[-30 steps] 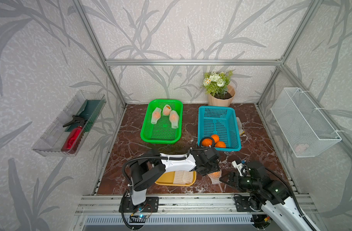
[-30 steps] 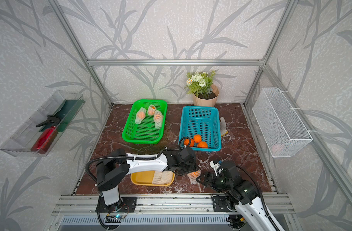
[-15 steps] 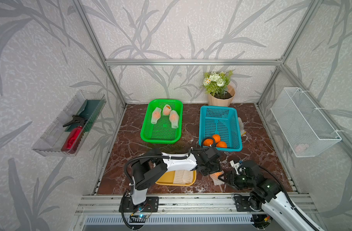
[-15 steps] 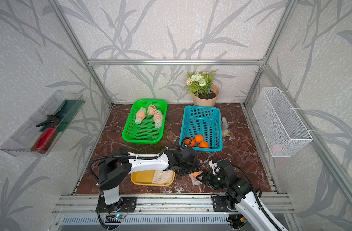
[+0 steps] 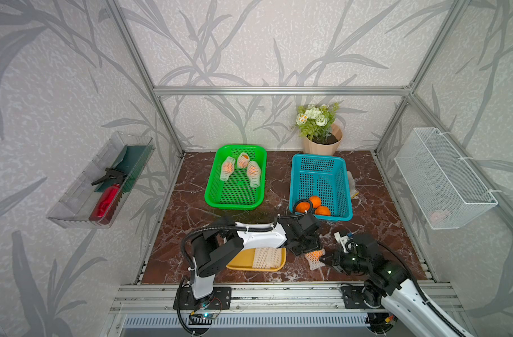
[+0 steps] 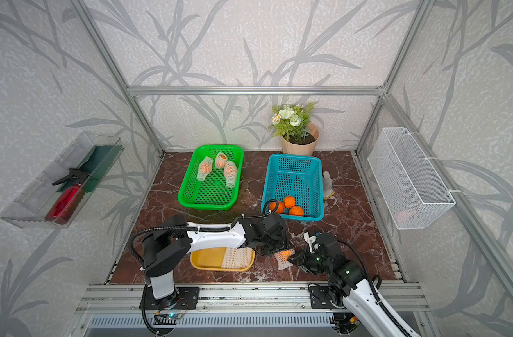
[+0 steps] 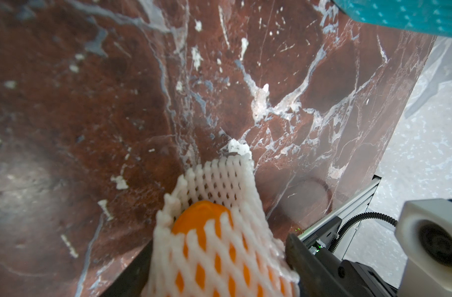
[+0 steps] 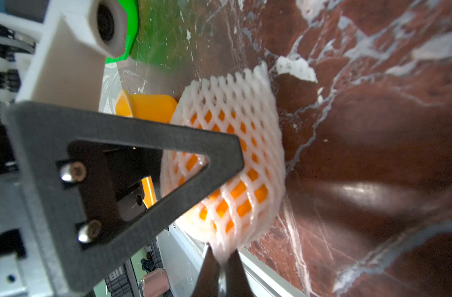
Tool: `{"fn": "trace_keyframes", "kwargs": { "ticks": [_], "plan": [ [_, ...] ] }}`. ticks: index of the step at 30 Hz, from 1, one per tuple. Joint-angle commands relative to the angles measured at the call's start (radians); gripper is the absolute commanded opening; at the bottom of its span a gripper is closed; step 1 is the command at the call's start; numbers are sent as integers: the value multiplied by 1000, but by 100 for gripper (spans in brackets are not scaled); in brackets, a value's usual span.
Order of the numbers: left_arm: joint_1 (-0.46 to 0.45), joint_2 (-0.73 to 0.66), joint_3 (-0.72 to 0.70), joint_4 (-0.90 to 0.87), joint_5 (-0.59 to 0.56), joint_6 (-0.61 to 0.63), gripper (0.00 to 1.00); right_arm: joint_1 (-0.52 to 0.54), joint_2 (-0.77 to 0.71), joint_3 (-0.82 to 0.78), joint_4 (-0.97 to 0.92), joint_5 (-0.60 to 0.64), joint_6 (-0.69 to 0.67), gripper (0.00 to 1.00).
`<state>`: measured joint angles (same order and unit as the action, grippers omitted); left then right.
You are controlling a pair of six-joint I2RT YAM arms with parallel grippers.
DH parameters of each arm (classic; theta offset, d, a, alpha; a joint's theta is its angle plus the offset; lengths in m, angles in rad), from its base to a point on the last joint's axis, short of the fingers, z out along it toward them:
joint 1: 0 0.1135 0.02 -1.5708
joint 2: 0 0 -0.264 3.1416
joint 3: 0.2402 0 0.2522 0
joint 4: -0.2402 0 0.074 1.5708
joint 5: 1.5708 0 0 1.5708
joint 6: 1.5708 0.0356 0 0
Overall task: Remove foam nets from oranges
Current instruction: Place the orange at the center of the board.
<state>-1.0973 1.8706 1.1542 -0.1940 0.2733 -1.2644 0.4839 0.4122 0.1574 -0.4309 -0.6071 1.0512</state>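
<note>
since the left gripper (image 7: 219,267) clasps the orange (image 7: 201,218) through its net (image 7: 219,177), near the table's (image 5: 191,204) front edge just beside the tray (image 5: 237,264), the net's long axis runs toward the right gripper (image 8: 221,259), which is pinched tight on the net's free end. a pull along that axis, away from the left arm, should strip it.
</note>
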Motion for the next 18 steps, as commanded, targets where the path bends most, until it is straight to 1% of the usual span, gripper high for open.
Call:
{"fn": "trace_keyframes", "kwargs": {
  "ticks": [1, 4, 9, 10, 13, 15, 18],
  "plan": [
    [15, -62, -6, 103, -4, 47, 71, 6, -11, -2, 33, -14, 19, 1],
    [13, -127, 14, 55, -44, 130, 76, 7, -13, 13, 18, -11, 43, 0],
    [11, -260, 33, -51, -147, 262, 81, 7, 1, 42, 4, 4, 90, 0],
    [12, -288, 32, -65, -165, 282, 86, 8, 10, 46, 4, 6, 102, 0],
    [11, -349, 33, -108, -195, 332, 91, 8, 37, 61, 7, 8, 128, 0],
    [10, -382, 26, -139, -205, 358, 92, 8, 53, 73, 12, 9, 134, 0],
    [-1, -435, -5, -147, -195, 432, 92, 9, 71, 83, 18, 15, 169, 0]
  ]
}}
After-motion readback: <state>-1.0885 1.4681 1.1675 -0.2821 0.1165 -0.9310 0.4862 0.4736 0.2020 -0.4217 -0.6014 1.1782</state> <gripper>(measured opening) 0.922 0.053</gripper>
